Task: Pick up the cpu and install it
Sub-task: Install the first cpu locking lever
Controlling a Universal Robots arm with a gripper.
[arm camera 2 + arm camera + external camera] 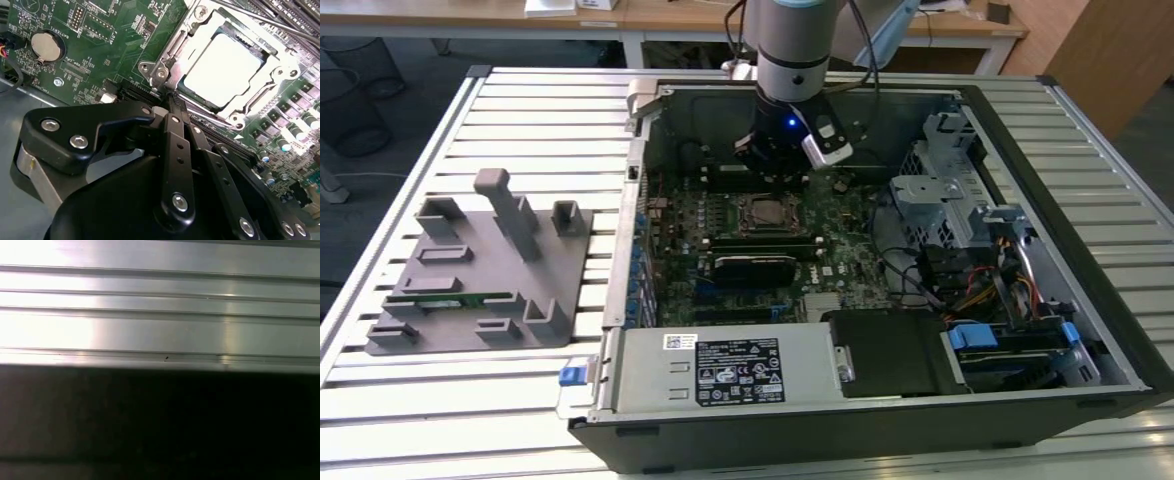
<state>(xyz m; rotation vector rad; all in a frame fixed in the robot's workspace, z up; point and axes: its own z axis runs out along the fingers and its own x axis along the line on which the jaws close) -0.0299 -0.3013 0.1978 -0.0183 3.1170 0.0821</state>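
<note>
Cpu (223, 70) seated in motherboard socket (165, 60); gripper (172, 102) just beside it, fingers together, empty

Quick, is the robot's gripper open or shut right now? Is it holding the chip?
Gripper: shut, holding nothing. The cpu sits in its socket on the motherboard, just ahead of the gripper.

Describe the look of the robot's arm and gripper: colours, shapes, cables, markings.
In the exterior view the arm is a silver-grey cylinder with a black band, a small blue light below it and dark cables alongside. The gripper in the second wrist view is matte black, built of flat linkage bars joined by shiny silver screws, with a silvery metal collar behind.
</note>
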